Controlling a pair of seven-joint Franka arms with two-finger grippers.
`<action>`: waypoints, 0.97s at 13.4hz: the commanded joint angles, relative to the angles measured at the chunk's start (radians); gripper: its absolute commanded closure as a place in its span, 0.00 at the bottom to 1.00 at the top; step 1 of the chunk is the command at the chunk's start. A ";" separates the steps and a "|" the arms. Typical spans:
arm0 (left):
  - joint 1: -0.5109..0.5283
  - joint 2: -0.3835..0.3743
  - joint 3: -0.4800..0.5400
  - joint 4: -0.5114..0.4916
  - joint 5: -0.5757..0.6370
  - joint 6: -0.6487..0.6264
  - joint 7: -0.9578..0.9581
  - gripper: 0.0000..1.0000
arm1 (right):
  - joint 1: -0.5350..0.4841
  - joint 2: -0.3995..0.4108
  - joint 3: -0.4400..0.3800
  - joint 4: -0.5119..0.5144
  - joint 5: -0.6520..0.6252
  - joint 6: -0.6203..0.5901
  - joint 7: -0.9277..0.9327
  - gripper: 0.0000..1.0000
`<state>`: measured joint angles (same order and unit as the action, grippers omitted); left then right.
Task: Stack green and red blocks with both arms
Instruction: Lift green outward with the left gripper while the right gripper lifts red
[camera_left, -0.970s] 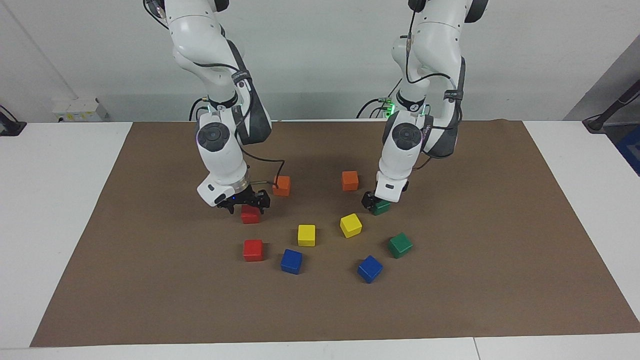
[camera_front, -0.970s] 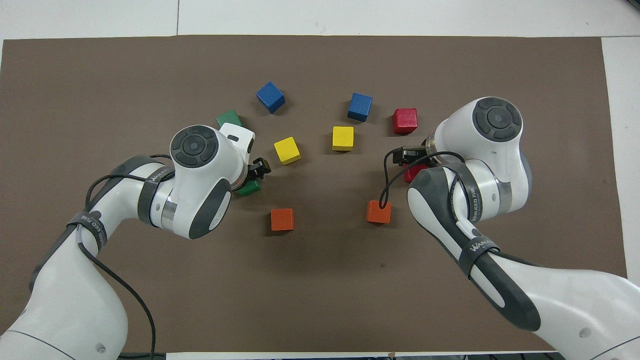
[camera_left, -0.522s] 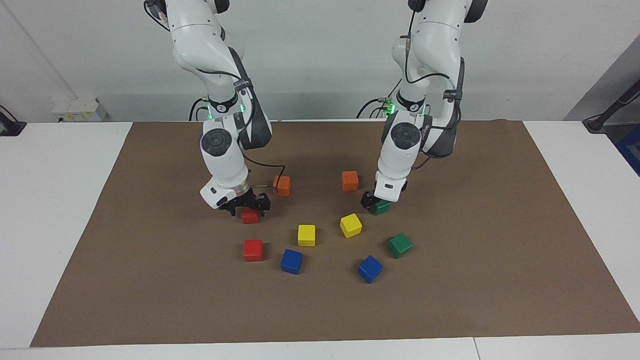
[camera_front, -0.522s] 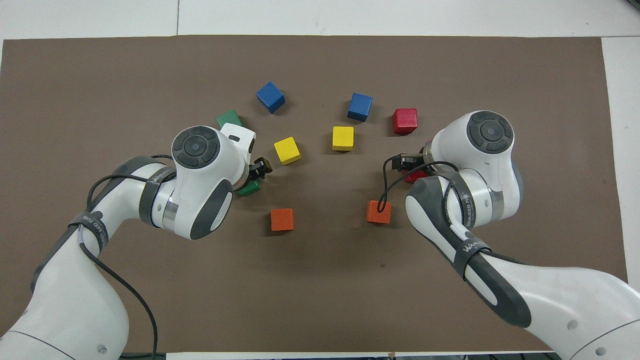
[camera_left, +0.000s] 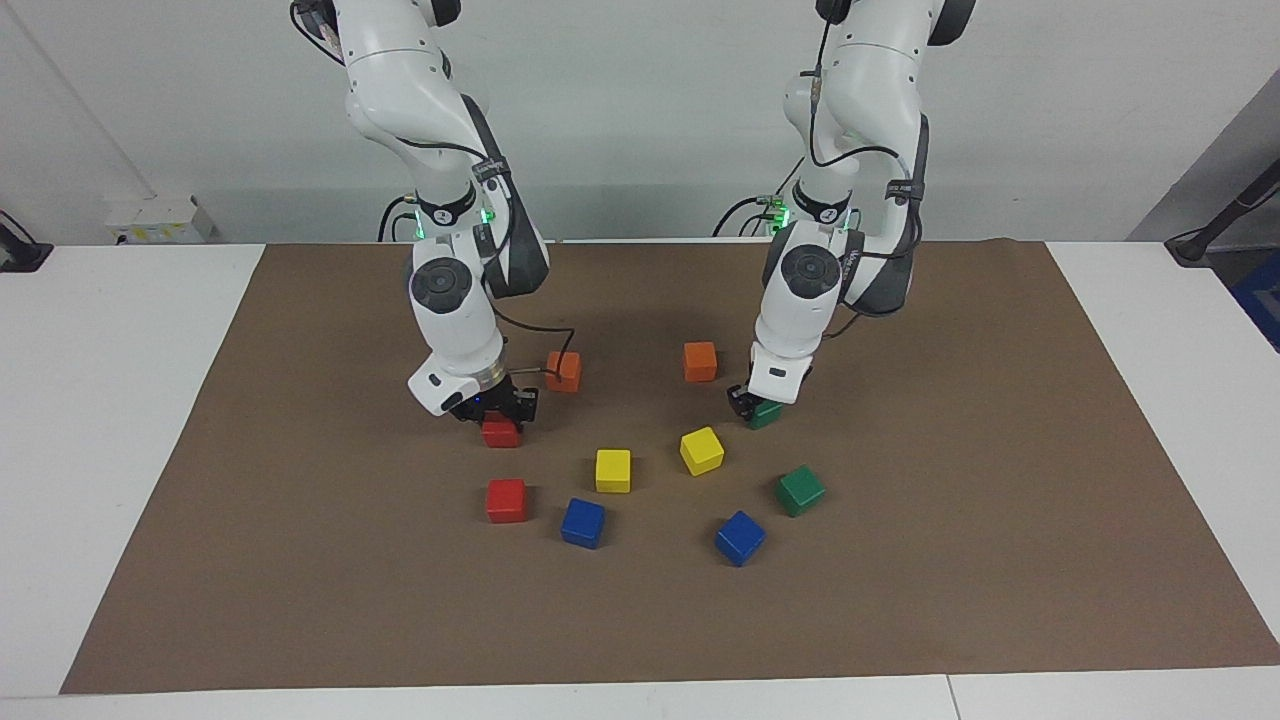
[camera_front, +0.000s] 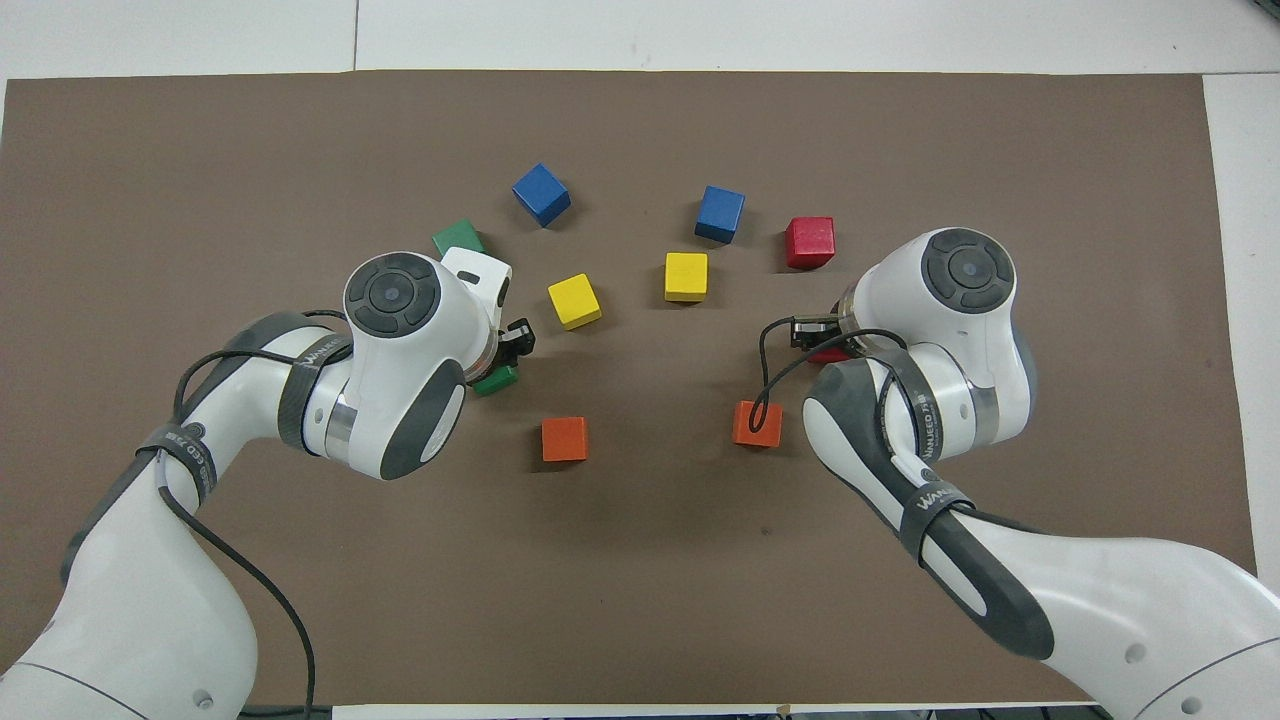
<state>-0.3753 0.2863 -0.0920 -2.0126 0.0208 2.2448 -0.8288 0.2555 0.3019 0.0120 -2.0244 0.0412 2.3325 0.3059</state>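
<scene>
- Two red blocks I count: my right gripper (camera_left: 497, 412) is clamped on one (camera_left: 501, 432); the other (camera_left: 506, 500) lies farther out.
- Two green blocks: my left gripper (camera_left: 752, 405) is clamped on one (camera_left: 765, 413); the other (camera_left: 800, 490) lies farther out.
- Two each of orange, yellow and blue cubes sit between.

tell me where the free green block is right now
The free green block sits on the brown mat toward the left arm's end, farther from the robots than the green block under the left gripper, beside a blue block.
</scene>
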 joint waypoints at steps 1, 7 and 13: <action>0.037 -0.111 0.011 -0.020 0.019 -0.129 0.128 1.00 | -0.057 -0.012 0.000 0.070 -0.009 -0.073 -0.010 1.00; 0.338 -0.176 0.008 -0.017 0.019 -0.202 0.690 1.00 | -0.300 -0.012 0.000 0.102 -0.014 -0.064 -0.330 1.00; 0.472 -0.165 0.008 -0.025 0.018 -0.128 0.919 1.00 | -0.346 0.034 0.000 0.096 -0.020 0.002 -0.436 1.00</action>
<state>0.0760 0.1251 -0.0710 -2.0159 0.0277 2.0805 0.0562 -0.0773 0.3223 0.0011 -1.9251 0.0332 2.3030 -0.0985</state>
